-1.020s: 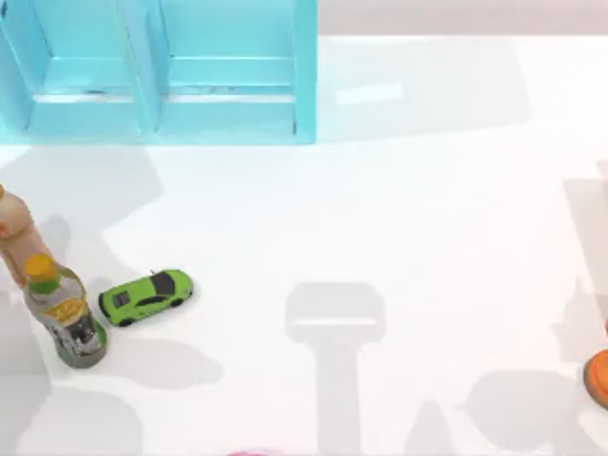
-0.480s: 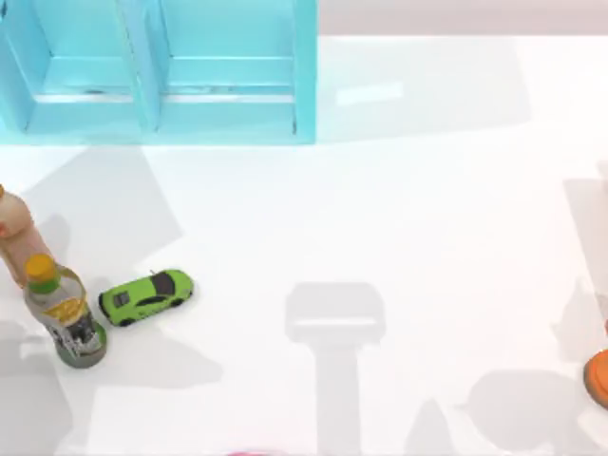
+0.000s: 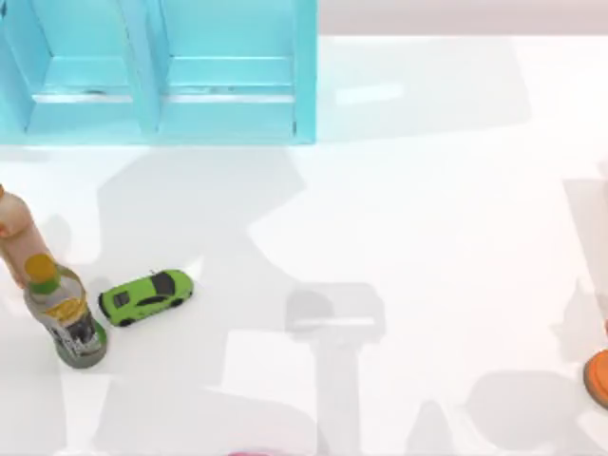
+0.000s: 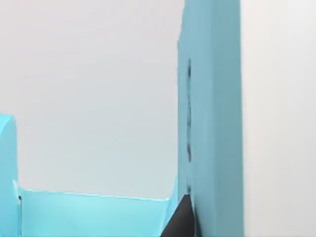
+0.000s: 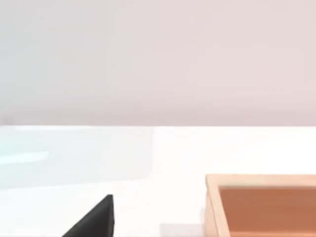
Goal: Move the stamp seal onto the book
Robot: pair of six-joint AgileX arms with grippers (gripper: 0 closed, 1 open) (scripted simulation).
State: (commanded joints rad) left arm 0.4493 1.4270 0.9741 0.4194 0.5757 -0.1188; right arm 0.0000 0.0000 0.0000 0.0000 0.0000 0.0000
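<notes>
The stamp seal and the book are out of view. In the left wrist view a dark part of my left gripper (image 4: 178, 222) sits close against the side wall of a tall light-blue shelf unit (image 4: 212, 118). In the right wrist view a dark part of my right gripper (image 5: 94, 221) hangs above the white table, with a wooden box (image 5: 261, 207) beside it. Of the arms, only soft shadows show on the table in the top view.
The light-blue shelf unit (image 3: 157, 71) stands at the back left. A green toy car (image 3: 146, 295), a yellow-capped bottle (image 3: 65, 313) and a tan bottle (image 3: 14, 233) stand at the left. An orange round thing (image 3: 598, 377) is at the right edge.
A large shadow on the left of the table has spread toward the middle. The car, the bottles and the orange thing have not moved.
</notes>
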